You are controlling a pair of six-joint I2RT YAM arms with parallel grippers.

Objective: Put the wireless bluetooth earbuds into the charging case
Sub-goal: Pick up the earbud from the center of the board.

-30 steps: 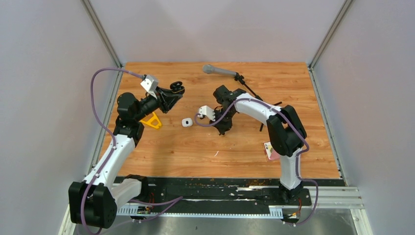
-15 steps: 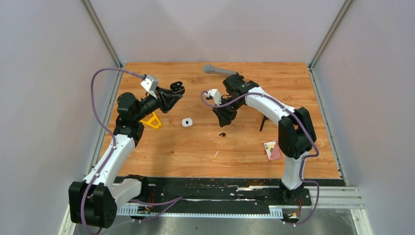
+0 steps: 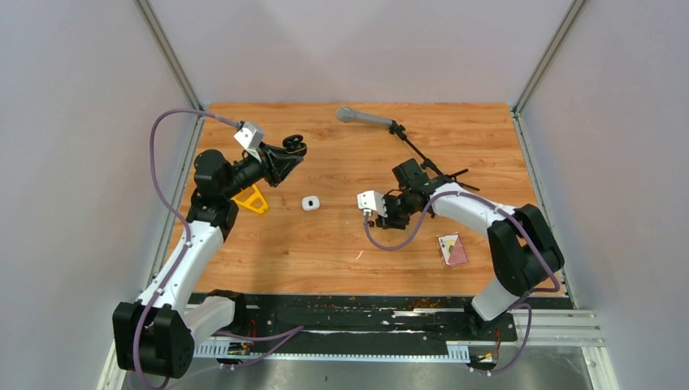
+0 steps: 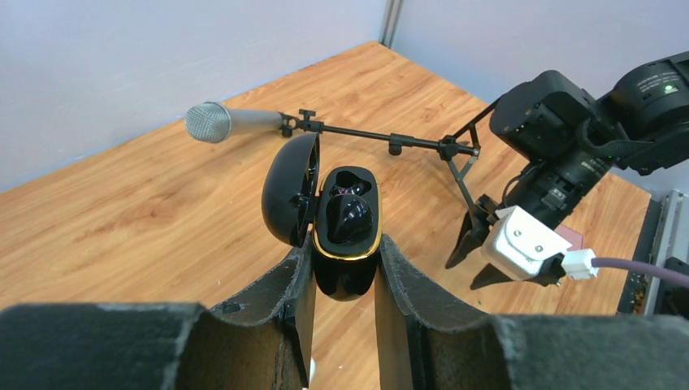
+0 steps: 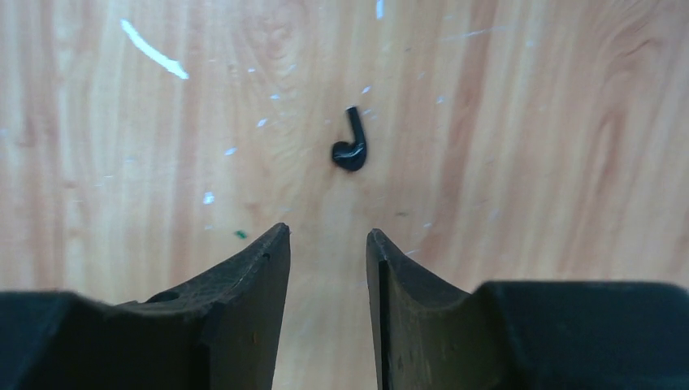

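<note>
Black earbud: loose, lying flat on the wood.
Black charging case: gold-rimmed, lid hinged open, upright between the left gripper fingers.
White case: small, resting on the wood.

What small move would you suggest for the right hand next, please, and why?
Probably lower the right hand forward over the black earbud, then close. Its jaws stand apart and empty, the earbud lies loose on the table just ahead, and the left hand holds the charging case with its lid open.
</note>
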